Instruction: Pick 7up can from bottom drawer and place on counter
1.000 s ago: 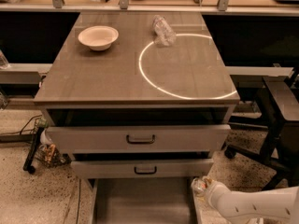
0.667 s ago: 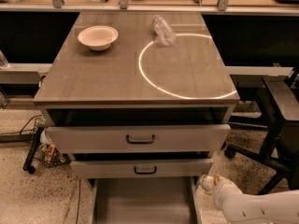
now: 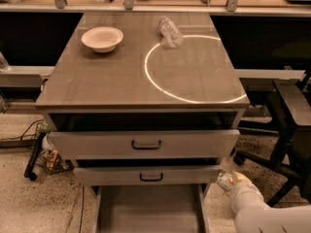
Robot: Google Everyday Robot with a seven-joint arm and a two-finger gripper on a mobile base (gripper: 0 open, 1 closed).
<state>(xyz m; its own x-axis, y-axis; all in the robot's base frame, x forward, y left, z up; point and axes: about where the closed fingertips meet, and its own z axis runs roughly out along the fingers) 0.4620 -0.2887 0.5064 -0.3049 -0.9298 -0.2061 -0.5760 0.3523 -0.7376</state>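
The 7up can (image 3: 224, 180), small and silver with a green and white label, is at the tip of my white arm, outside the right wall of the bottom drawer. My gripper (image 3: 231, 180) is shut on it and holds it in the air, level with the middle drawer's front. The bottom drawer (image 3: 146, 210) is pulled out, its flat grey floor bare. The counter (image 3: 112, 76) is the wood-grain top above, with a bright ring of light across it.
A white bowl (image 3: 102, 38) and a clear plastic bottle (image 3: 169, 30) lie at the back of the counter. Two grey drawers with dark handles (image 3: 146, 144) stand partly open. A black chair (image 3: 291, 115) stands to the right; cables and clutter (image 3: 41, 157) lie at left.
My gripper has risen a little and moved slightly right beside the bottom drawer, with the can in it. Nothing on the counter has moved.
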